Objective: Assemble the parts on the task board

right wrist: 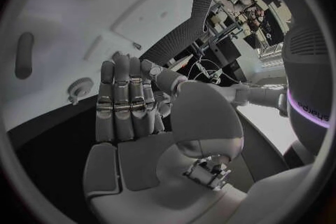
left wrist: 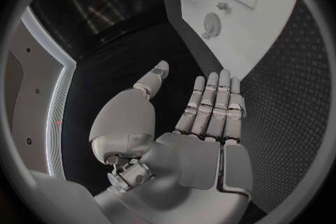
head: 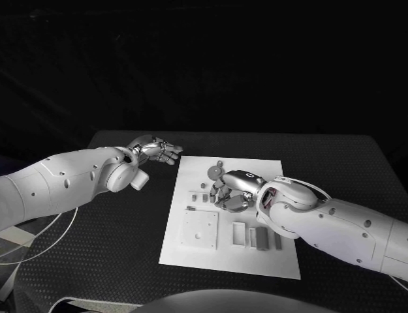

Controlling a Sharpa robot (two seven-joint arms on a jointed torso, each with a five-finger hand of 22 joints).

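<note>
Nearest to me is the near end of the task board (head: 227, 257), a white plate in the middle of the black table (head: 354, 163). Small grey parts sit on it. I see a square plate (head: 200, 229) on the near left and some little bars (head: 257, 236) just right of it. At the far end lies a small gear (left wrist: 210, 23) with teeth all round.

My right hand (head: 234, 190) hangs over the middle of the board, well above the small pieces there. In the right wrist view its fingers (right wrist: 123, 102) are bent and pressed side by side, and I see nothing held in them. My left hand (head: 156, 150) is off the board, over the table by the far left corner. Its fingers (left wrist: 213, 103) are straight and close together, with the thumb out, and it holds nothing.

I think these parts are light, hard and stiff, so they won't bend or squash. They look smooth, so they could slip. They are tiny and lie flat, so I would pinch each one by its sides with my fingertips. I would take the gear by its rim.
</note>
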